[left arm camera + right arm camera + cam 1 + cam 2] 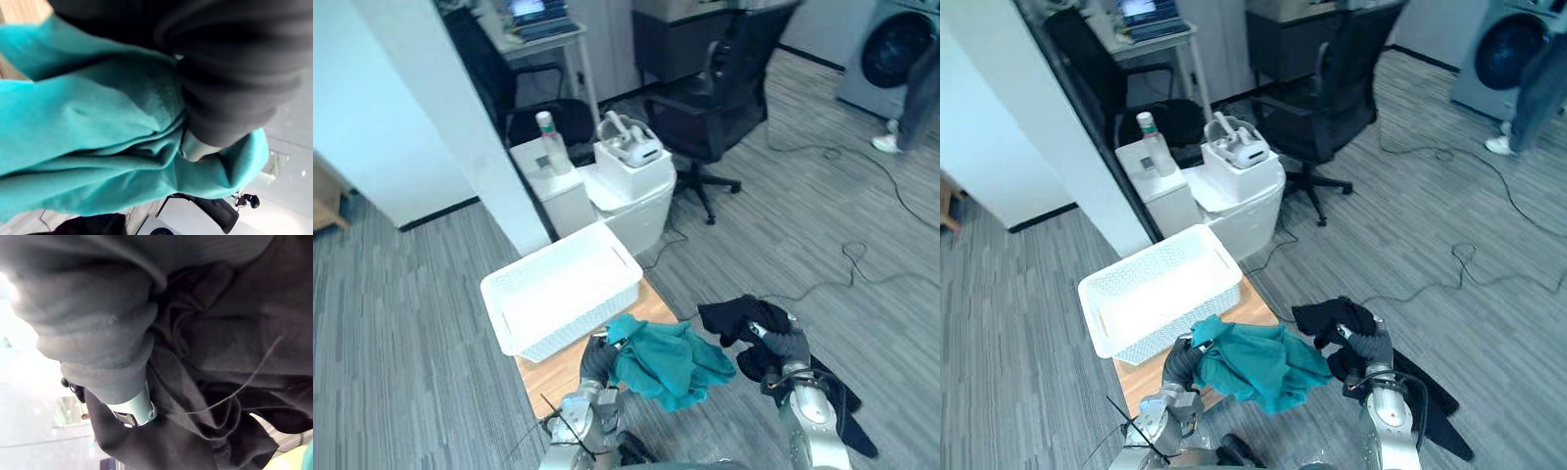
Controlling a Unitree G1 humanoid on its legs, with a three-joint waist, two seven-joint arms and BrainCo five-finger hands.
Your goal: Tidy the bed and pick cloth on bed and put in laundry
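Bright, even room light bleaches the white perforated plastic basket [548,333]; soft shadow under the black swivel chair [710,108].

Two cloths: one teal cloth [668,362], one black cloth [739,315]. One white laundry basket [558,292]. One wooden table [553,372]. Two robot hands, left hand [595,360] and right hand [785,345]. Two black office chairs [720,98], one washing machine [886,49], one laptop [538,15], one bottle [548,132], one white headset [631,147], one person [920,93].

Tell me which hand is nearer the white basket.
Left. The left hand, gripping the teal cloth, is right by the white basket at its near wall. The right hand, gripping the black cloth, is well off to the robot's right.
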